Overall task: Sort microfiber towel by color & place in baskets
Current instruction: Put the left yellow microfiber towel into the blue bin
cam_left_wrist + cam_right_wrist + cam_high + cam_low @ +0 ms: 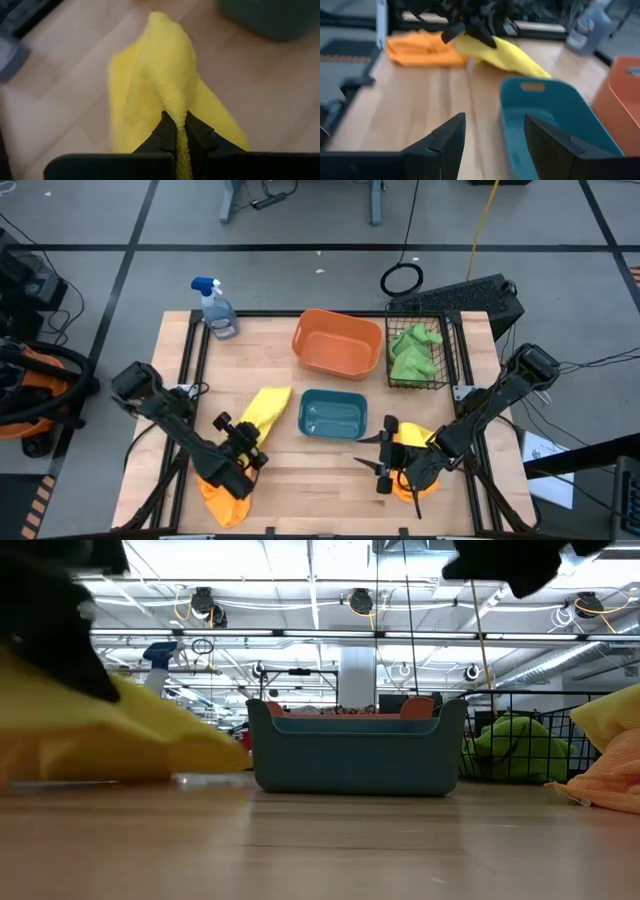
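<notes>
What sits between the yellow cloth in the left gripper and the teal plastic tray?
Nothing visible. The left gripper is shut on the yellow microfiber cloth; only bare wooden table separates it from the teal rectangular tray.

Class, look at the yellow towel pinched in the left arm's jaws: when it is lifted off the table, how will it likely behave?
The yellow towel will probably hang limp: it already folds into a soft ridge where the left gripper has its jaws shut on it. It looks light, so lifting should be easy. Its loose end may drag along the table toward the teal tray.
</notes>
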Controlling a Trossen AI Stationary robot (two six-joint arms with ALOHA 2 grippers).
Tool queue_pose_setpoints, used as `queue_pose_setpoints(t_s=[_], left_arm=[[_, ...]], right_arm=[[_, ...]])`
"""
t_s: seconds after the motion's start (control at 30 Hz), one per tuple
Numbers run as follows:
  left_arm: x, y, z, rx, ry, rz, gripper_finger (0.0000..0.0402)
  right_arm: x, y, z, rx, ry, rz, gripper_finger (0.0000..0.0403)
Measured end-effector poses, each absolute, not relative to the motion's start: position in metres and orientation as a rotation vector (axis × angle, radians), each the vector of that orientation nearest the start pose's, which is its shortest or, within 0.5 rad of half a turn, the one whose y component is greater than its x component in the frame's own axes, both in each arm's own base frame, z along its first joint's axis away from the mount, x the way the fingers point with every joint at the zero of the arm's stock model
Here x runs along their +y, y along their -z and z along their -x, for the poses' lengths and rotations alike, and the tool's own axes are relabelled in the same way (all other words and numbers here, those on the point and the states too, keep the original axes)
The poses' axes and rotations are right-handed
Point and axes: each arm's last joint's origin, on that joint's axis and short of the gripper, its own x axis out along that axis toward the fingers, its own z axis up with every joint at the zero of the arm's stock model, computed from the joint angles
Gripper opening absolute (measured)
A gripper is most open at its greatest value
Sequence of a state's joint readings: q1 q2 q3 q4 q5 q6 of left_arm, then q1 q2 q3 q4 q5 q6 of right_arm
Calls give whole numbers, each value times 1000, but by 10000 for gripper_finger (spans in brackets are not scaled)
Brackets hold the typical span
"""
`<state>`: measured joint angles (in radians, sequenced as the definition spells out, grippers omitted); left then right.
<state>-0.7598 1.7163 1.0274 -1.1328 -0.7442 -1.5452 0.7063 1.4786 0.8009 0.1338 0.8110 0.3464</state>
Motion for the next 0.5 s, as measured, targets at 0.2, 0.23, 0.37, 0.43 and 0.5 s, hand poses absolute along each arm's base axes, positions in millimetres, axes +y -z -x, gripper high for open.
queue_pose_setpoints(t_s=[0.2,0.23,0.37,0.43,0.5], left_arm=[[-184,-202,-201,859,-660,-40,12],[-187,-205,-200,856,-633,-71,12],[-196,-215,-200,882,-529,-200,12],[-200,-219,-200,894,-478,-269,12],[-204,-224,-199,899,-431,-324,13]], right_arm=[[190,-209,-265,202,135,32,205],[190,-207,-271,170,139,32,209],[184,-197,-293,48,176,-11,225],[179,-196,-307,3,153,-41,233],[173,-197,-323,-17,106,-69,241]])
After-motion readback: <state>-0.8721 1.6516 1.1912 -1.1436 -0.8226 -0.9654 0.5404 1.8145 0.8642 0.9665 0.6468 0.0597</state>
